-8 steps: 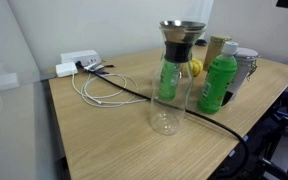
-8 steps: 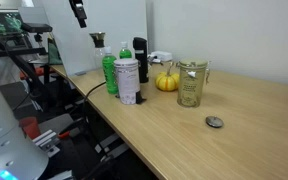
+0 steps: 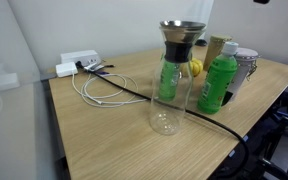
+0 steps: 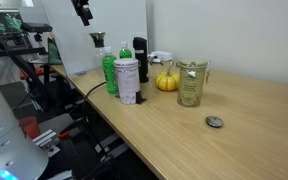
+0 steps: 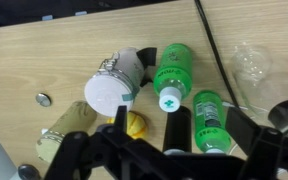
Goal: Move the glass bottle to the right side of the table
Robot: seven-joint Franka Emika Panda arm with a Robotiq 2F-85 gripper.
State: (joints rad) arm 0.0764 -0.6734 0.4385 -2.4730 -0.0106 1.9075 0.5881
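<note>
The glass bottle (image 3: 171, 75) stands upright nearest the camera in an exterior view, close to the front edge of the tabletop (image 3: 104, 140). A black cable (image 3: 134, 94) runs past the bottle's base. Just behind the glass bottle stands a green bottle (image 3: 219, 82), with a white-lidded container (image 3: 246, 62) beyond that. Farther back and off to the side of the glass bottle, white cords (image 3: 94, 92) loop toward a white power strip (image 3: 79, 62). The hand (image 4: 81, 10) hangs high above, well apart from the glass bottle. In the wrist view its fingers (image 5: 269, 150) are spread wide, with nothing between them.
</note>
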